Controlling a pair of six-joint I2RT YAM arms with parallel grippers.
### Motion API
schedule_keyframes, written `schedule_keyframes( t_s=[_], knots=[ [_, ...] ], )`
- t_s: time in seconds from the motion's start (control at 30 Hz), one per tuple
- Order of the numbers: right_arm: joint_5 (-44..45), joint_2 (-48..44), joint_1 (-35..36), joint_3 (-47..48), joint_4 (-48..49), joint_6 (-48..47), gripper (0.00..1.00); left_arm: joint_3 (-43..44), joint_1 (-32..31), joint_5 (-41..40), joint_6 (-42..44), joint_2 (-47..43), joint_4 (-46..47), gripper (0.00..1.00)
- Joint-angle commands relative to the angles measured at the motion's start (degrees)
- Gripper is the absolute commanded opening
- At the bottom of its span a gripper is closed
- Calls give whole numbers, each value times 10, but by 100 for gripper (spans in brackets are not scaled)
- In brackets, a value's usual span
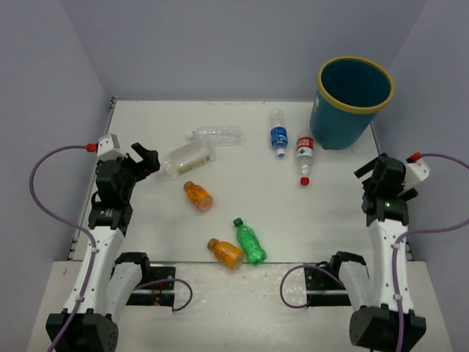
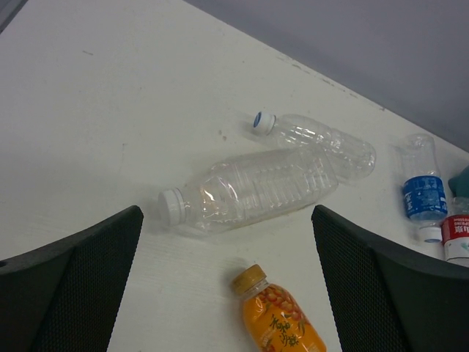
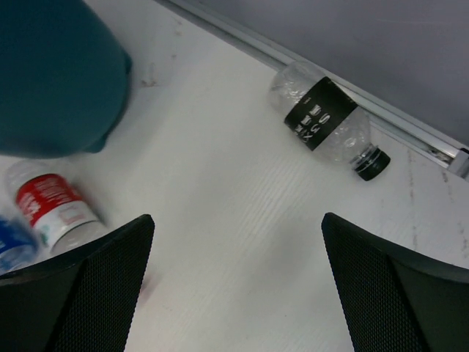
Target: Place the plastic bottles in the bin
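- Top external view shows no bottle in the bin yet. It stands upright at the far right corner of the surface, and every bottle lies on its side.
- Your left end effector is spread wide and holds nothing, hovering near the large clear bottle. Your right end effector is likewise wide apart and empty, near the bin.
- The large clear bottle lies just beside, perhaps touching, the slim clear bottle. If you close on one carelessly, a finger may send the other rolling.
- All the bottles are round and look light, so a glancing finger will likely roll them. Thin clear walls may also buckle and squirt out of a hard squeeze.
- The red-labelled bottle lies near the bin's base, with the blue-labelled bottle beside it. A low reach with your right arm could shove or tip the bin.
- The green bottle and one orange bottle lie against or just beside each other, close to the arm bases, which makes for an awkward folded reach. The other orange bottle lies apart.
- Right wrist view shows a black-labelled bottle near the rail at the surface's edge, and the rail may block a finger.
- The bin is far from your left arm, so a long carry risks a drop short of the rim.
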Motion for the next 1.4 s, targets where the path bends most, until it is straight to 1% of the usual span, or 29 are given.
schedule_keyframes(
  t_s=[0.0, 0.17, 0.27, 0.3, 0.33, 0.43, 0.57, 0.67, 0.73, 0.87, 1.03, 1.07, 1.17, 1.23, 1.27, 1.3, 1.37],
  knots=[
    [99, 120, -22, 51, 7, 10, 99, 22, -1, -7, 11, 22, 37, 100],
    [20, 244, -97, 70, 56, -37, 99, 20, -1, -56, 23, 42, 47, 100],
    [19, 300, -136, 90, 63, -31, 99, 13, -1, -50, 32, 46, 56, 100],
    [9, 314, -143, 99, 71, -38, 99, 11, -1, -44, 35, 48, 78, 100],
    [1, 333, -148, 114, 72, -46, 99, 11, -1, -42, 35, 50, 80, 100],
    [15, 375, -149, 134, 102, -77, 99, 10, -1, -45, 40, 56, 82, 100],
    [61, 441, -151, 160, 107, -120, 99, 9, -1, -95, 42, 62, 71, 100],
    [8, 468, -154, 171, 110, -139, 99, 8, -1, -100, 47, 66, 78, 100],
    [-7, 479, -156, 173, 110, -153, 99, 9, -1, -100, 48, 71, 77, 100],
    [0, 516, -162, 179, 99, -155, 99, 11, -1, -100, 47, 76, 72, 100],
    [-11, 535, -172, 189, 82, -160, 98, 10, -1, -103, 47, 75, 71, 100],
    [-16, 540, -174, 191, 77, -164, 93, 9, -1, -106, 47, 75, 71, 100],
    [-36, 568, -182, 202, 56, -170, 69, 9, -1, -116, 47, 74, 70, 100],
    [-71, 565, -182, 202, 57, -169, 51, 9, -1, -120, 46, 74, 69, 100],
    [-84, 555, -182, 197, 61, -167, 44, 9, -1, -119, 46, 75, 69, 100],
    [-91, 541, -181, 191, 66, -166, 39, 9, -1, -118, 46, 75, 69, 100],
    [-97, 516, -182, 181, 69, -164, 32, 9, -1, -116, 45, 74, 68, 100]
  ],
)
